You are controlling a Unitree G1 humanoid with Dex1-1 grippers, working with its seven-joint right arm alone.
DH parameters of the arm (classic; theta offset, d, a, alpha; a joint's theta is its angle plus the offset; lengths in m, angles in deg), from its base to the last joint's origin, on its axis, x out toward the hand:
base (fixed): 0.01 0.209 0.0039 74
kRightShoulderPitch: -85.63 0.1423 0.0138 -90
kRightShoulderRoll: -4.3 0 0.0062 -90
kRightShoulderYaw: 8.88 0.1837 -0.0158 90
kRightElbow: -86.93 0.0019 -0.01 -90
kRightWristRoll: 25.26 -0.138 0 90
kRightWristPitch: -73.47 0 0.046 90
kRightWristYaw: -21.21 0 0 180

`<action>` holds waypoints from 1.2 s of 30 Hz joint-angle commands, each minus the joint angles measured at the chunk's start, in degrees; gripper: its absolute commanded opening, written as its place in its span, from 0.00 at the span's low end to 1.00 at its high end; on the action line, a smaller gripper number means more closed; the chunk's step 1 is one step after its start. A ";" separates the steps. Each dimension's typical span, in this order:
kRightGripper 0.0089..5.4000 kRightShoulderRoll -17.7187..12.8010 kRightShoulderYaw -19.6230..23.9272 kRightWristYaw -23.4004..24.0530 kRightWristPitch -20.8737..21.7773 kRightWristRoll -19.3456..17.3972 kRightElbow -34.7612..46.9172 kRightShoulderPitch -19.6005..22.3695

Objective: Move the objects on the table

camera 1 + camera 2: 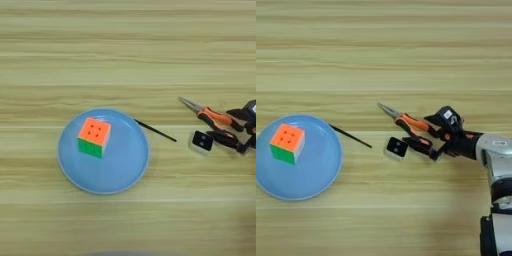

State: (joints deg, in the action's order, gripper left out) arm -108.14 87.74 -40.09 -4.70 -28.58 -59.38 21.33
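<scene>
Lying farthest to the jaws' left: round blue plate (316, 172), carrying the orange-and-green puzzle cube (287, 143) toward its upper left, well apart from the working zone and apparently not being handled. Leaning off the plate's right rim toward the jaws: thin black stick (350, 136), pointing rightward, untouched. Sitting just left of the jaws: small black cube (396, 147), resting free on the table (384, 60), close to the plier handles. Lying next: needle-nose pliers (408, 124), nose pointing away up-left, orange-and-black handles trailing back into the jaws. Reaching in from the right: gripper (437, 136), fingers spreading wide, one above and one below the handle ends, bracketing them; not visibly clamping, contact impossible to confirm. Probable reason for this posture: lining up a grasp across the handles, the thickest part.
</scene>
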 commanded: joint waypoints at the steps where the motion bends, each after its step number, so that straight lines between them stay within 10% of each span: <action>1: 1.00 -2.67 0.59 2.36 1.25 -0.01 1.57 4.78; 18: 1.00 -1.99 -1.34 2.86 0.19 2.17 -0.78 4.64; 36: 0.66 -1.82 -2.39 3.24 0.14 2.68 -2.57 4.80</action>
State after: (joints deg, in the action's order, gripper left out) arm -107.80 85.53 -38.98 -4.56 -26.63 -63.37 23.56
